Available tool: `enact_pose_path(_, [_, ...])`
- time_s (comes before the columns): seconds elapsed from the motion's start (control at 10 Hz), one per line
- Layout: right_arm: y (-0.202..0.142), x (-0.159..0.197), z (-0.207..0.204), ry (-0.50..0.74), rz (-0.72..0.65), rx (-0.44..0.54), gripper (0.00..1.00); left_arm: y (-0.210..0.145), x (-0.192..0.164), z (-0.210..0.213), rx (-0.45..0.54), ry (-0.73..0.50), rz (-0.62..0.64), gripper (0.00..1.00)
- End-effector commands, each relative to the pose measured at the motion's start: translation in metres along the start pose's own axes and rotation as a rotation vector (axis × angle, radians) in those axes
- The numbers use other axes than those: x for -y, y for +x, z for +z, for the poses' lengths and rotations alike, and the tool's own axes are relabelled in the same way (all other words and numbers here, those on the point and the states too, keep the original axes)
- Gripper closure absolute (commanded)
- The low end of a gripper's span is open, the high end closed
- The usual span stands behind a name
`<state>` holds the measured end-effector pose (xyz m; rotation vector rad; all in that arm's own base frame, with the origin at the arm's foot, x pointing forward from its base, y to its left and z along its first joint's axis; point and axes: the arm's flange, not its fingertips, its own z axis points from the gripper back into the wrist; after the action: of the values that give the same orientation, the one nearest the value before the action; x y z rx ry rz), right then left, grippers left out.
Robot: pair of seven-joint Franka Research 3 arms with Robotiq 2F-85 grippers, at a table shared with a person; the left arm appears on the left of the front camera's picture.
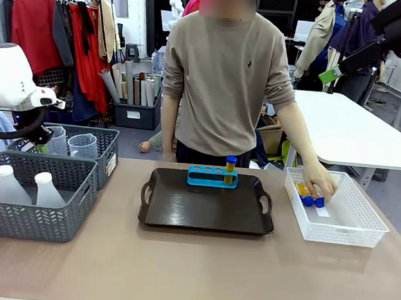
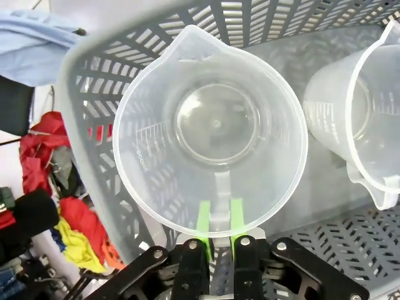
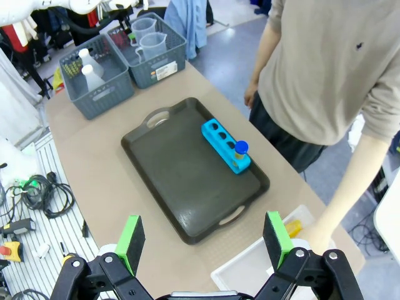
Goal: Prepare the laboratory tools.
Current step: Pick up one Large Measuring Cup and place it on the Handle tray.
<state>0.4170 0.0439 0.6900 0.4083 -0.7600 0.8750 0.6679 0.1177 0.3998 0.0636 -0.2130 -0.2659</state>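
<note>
Front view: counter (image 1: pixel 191 274) carries black tray (image 1: pixel 203 209), white mesh basket (image 1: pixel 351 228). My left jaws pinched shut on handle of clear beaker (image 2: pixel 209 119), in grey basket (image 2: pixel 100 94). My right jaws spread wide, empty, high above counter. One blue-capped tube (image 1: pixel 230 166) upright in blue rack (image 1: pixel 209 178) on tray; more tubes (image 1: pixel 308 198) at person's hand (image 1: pixel 321 180) in mesh basket.

- Near strip of brown table (image 1: pixel 190 281): bare from left to right, free passage.
- Black handled tray (image 1: pixel 203 209), centre: floor bare. A blue plastic tube rack (image 1: pixel 212 177) with one blue-capped amber tube (image 1: pixel 230 165) blocks the far edge.
- Near-left grey lattice basket (image 1: pixel 28 220): two white conical flasks (image 1: pixel 10 185) stand inside.
- Far-left grey lattice basket (image 1: pixel 107 149): clear plastic beaker (image 2: pixel 212 125) with the left gripper (image 2: pixel 217 219) clamped on its handle, and a second clear beaker (image 2: pixel 369 112) just beside it.
- Right white mesh basket (image 1: pixel 350 235): person's hand (image 1: pixel 319 181) in the far-left corner, near half free.
</note>
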Motion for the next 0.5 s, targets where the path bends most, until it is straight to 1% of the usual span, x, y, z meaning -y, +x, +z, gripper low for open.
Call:
enact_pose_path(0.0, [0.001,0.0,0.001,0.012,-0.001,0.017,0.0,-0.007,0.005,0.019,0.028,-0.023,-0.018,1.0])
enact_pose_path(0.1, [0.001,0.0,0.001,0.012,-0.001,0.017,0.0,-0.008,0.009,0.037,0.022,-0.023,-0.042,1.0])
enact_pose_path(0.4, [0.001,0.0,0.001,0.012,-0.001,0.017,0.0,-0.014,0.022,0.12,0.013,-0.089,-0.128,1.0])
